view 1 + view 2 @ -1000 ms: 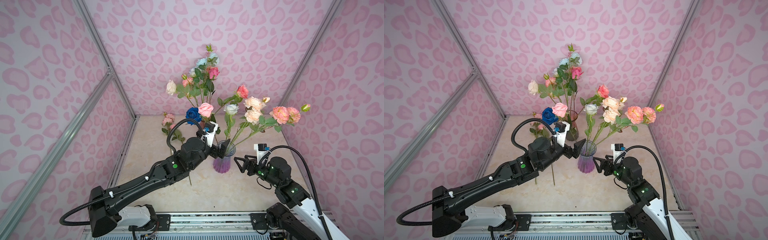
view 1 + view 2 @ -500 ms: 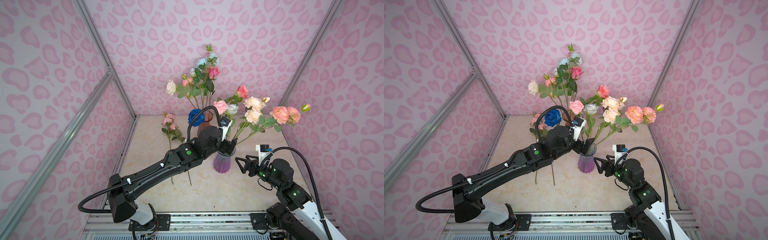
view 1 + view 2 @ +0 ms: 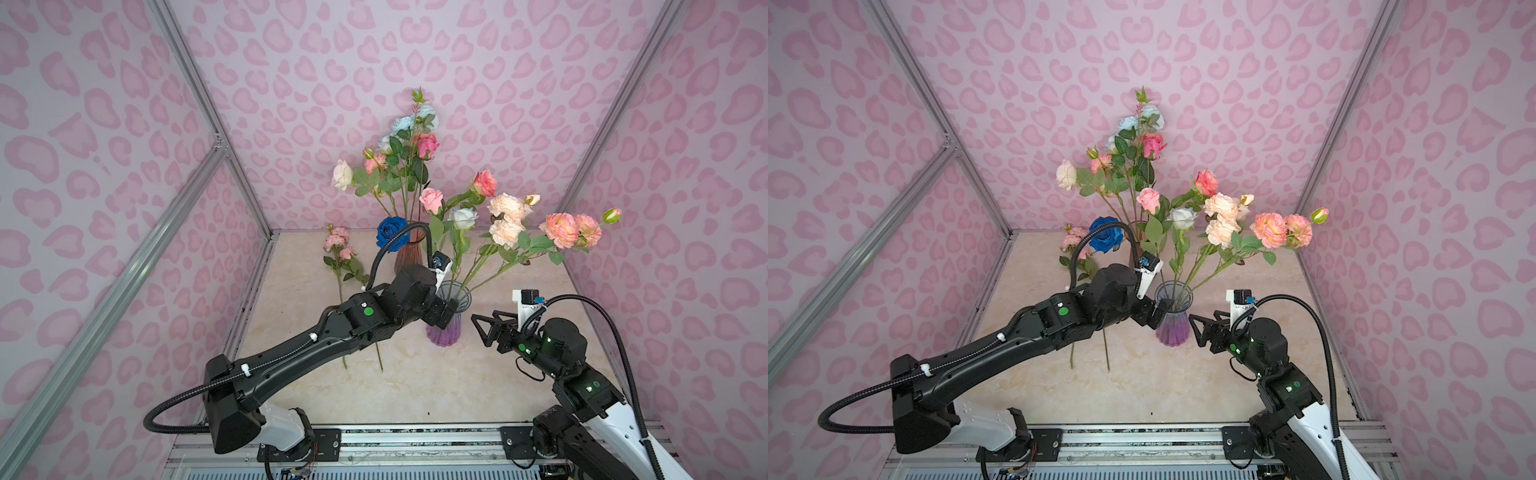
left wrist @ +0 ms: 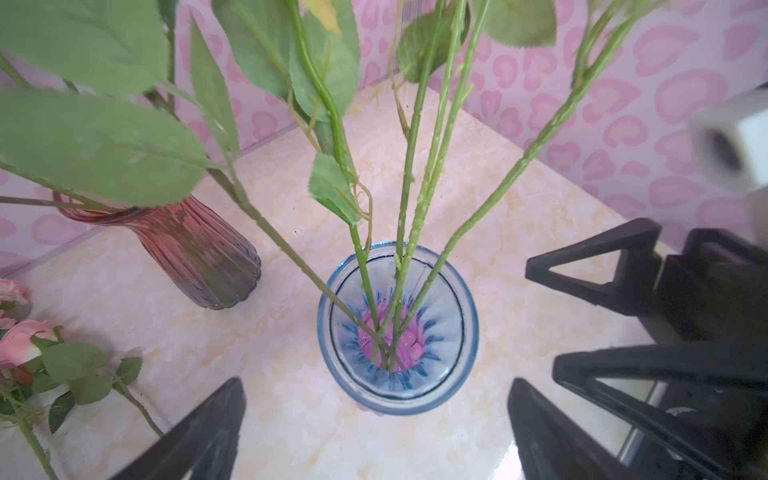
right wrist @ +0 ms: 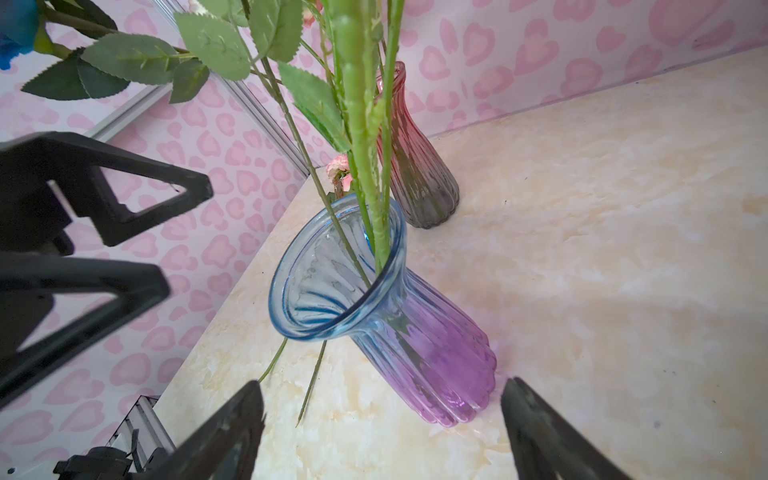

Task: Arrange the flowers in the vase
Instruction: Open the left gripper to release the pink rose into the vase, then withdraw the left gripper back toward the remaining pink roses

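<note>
The blue-to-purple glass vase (image 3: pixel 444 332) (image 3: pixel 1170 332) stands mid-table with several flowers (image 3: pixel 505 216) in it, a pink rose (image 3: pixel 431 199) among them. In the left wrist view their stems (image 4: pixel 405 232) meet at the bottom of the vase (image 4: pixel 328 332). My left gripper (image 3: pixel 446 313) (image 4: pixel 376 386) hangs open just above the near-left of the rim, holding nothing. My right gripper (image 3: pixel 478 330) (image 5: pixel 382 384) is open and empty, just right of the vase (image 5: pixel 436 353). A pink cluster (image 3: pixel 338 241) lies on the table at the left.
A dark red ribbed vase (image 3: pixel 409 259) (image 4: pixel 199 257) with tall flowers (image 3: pixel 409 145) stands behind the left arm. The loose stems (image 3: pixel 345 361) run under that arm. Pink patterned walls close in the left, back and right; a metal rail (image 3: pixel 415 436) borders the front edge.
My left arm has lowered its gripper at the vase. The pink rose's head went right and now stands among the vase's flowers. The right arm barely moved.
</note>
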Tool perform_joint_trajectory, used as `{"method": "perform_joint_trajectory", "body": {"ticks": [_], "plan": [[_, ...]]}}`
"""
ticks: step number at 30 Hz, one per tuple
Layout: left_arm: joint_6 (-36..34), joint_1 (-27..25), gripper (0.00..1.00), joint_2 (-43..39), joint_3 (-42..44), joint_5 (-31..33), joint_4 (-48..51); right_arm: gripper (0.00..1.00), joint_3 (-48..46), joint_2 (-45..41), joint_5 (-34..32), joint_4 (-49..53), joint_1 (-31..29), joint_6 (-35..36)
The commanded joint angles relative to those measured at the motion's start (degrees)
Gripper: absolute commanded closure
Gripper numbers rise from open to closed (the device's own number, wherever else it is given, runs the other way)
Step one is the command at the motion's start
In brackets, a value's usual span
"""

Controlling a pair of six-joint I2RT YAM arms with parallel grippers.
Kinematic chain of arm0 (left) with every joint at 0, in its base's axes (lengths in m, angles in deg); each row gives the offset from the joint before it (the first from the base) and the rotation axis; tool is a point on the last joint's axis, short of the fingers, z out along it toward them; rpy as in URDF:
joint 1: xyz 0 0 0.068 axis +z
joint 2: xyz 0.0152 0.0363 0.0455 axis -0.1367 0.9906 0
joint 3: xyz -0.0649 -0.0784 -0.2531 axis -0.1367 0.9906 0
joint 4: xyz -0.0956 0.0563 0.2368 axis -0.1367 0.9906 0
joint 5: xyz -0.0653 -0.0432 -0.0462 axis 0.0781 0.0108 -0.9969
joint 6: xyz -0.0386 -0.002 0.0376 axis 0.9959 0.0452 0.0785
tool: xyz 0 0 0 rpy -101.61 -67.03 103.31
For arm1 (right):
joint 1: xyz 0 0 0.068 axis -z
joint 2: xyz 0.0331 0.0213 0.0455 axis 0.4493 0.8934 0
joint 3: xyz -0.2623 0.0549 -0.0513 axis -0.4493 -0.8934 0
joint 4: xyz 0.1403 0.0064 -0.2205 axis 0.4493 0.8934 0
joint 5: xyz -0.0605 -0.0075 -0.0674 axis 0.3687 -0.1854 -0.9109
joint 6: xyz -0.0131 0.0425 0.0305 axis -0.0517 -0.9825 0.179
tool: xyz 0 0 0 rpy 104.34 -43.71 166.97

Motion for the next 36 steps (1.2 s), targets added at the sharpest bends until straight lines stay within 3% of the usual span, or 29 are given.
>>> {"method": "perform_joint_trajectory", "body": {"ticks": [1,8,11,15,19,22,27,30,36], "plan": [[-0.5,-0.1,0.03,-3.1,1.4,-1.4,-1.1,0.1,-0.6,-0.7,-0.1,-1.4,-0.1,0.0],[1.8,0.0,0.11,-14.1,14.0,8.7,-7.6,0.1,-1.5,-2.3,-1.3,-2.1,0.0,0.3],[5.1,0.0,0.01,-19.5,21.5,15.6,-10.0,0.1,-0.8,-0.5,-1.5,-3.0,-0.1,0.5],[11.0,0.7,0.03,-23.6,28.5,23.8,-9.8,0.08,-0.2,1.5,-1.8,-4.1,0.0,0.0],[16.3,5.4,0.02,-26.3,33.3,23.4,-9.3,0.06,0.2,2.8,-2.6,-4.5,0.0,-0.5],[23.0,13.0,0.18,-28.4,37.4,18.8,-10.3,0.07,0.5,3.3,-3.7,-4.1,-0.1,-0.7],[28.8,23.1,0.35,-28.6,39.7,13.3,-10.2,0.08,0.5,3.9,-5.2,-3.7,0.0,-1.1],[29.6,26.0,0.42,-25.3,38.6,12.6,-9.9,0.09,0.5,5.0,-5.6,-4.0,0.0,-1.4],[29.9,34.9,0.51,-12.0,33.0,3.8,-10.6,0.09,-0.2,5.4,-6.3,-4.1,0.0,-1.5]]}}
